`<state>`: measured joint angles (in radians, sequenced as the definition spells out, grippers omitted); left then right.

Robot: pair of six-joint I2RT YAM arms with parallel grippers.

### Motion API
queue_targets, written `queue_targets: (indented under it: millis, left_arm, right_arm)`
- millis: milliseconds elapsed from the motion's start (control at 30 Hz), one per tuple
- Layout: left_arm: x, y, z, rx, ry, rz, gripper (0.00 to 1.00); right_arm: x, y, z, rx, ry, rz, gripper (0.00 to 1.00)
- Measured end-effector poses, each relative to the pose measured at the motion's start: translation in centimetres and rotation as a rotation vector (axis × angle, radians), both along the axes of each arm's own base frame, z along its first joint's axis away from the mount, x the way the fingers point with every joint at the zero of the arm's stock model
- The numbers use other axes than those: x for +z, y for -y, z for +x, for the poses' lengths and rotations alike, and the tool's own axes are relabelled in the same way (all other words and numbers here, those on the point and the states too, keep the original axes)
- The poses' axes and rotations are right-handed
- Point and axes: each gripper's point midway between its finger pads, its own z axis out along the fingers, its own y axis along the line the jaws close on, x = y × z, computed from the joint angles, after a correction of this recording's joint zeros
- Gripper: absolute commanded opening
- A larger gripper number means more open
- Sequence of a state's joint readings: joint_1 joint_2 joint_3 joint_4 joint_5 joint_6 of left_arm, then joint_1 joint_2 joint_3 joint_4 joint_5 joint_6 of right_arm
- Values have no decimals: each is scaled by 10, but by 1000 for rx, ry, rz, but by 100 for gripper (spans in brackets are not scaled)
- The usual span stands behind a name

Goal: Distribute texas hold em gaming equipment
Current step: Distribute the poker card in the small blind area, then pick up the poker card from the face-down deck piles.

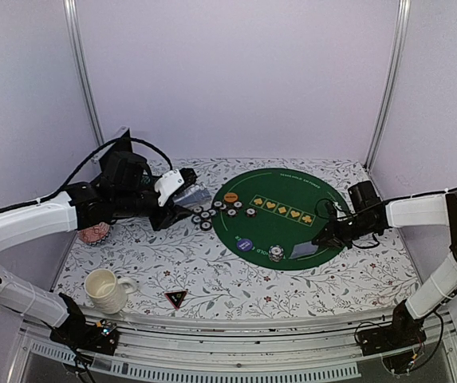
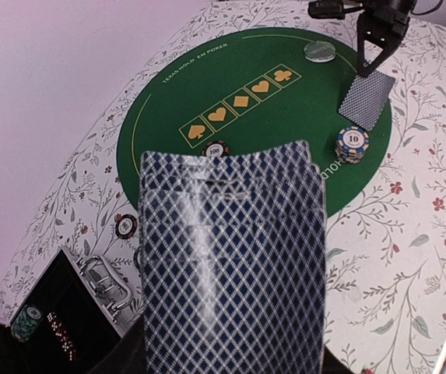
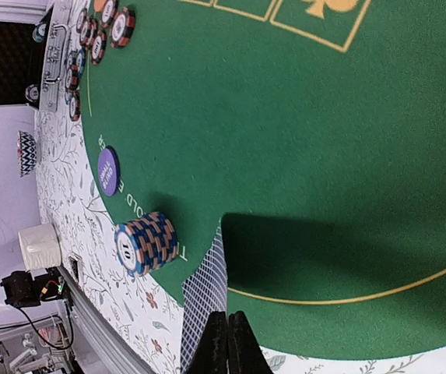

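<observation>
Left fingers point(image 1: 179, 185) clamp a card stack point(image 2: 230, 265) left of the green mat point(image 1: 292, 235). Right fingers point(image 3: 219, 347), pressed together, touch a card point(image 3: 204, 300) overhanging the mat's edge.

Plain lilac walls point(image 1: 236, 72), alu posts point(image 1: 84, 72), floral tablecloth point(image 1: 212, 271).

Centre of mat point(image 1: 280, 227) open; chip stack point(image 1: 276, 253) beside card point(image 1: 305, 250) (near edge crowded); loose chips point(image 1: 204, 215) line left rim.
</observation>
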<state>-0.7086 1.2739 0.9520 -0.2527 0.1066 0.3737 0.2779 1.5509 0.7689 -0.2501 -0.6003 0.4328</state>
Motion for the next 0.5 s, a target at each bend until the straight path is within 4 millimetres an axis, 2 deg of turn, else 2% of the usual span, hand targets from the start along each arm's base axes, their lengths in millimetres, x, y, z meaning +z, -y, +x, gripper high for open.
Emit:
queue_targets:
  millis: [67,100,133,167,200,267,333,433,500]
  left_arm:
    - [1,1,0,-4,0,-3,45]
    - [1,1,-1,-7,-1,-5,45]
    - [1,2,-1,-10,-2,-6,45]
    - [1,2,-1,-12,-2,-7,45]
    - [1,2,-2,-15,-2,-7,45]
    - [1,3,-2,-20,-2,-8,45]
    - [0,3,-3,-27,-3,-7,45]
    - [0,5,-5,-43,-1,-8,45]
    - [0,5,-5,-48,0,-8,45]
  right_arm:
    - [-7,2,-6,-24,-28,2,36]
    - [-10,4,-8,-38,-44,-2,57]
    - [-12,6,-9,-51,-52,-12,66]
    - [-12,8,-8,-65,-53,-24,86]
    - [-12,11,-7,-76,-46,-42,99]
    - [-5,18,-5,-103,-34,-81,99]
    - [12,24,5,-127,12,-127,99]
    - [52,23,29,-140,117,-195,99]
    - [92,9,49,-120,233,-260,99]
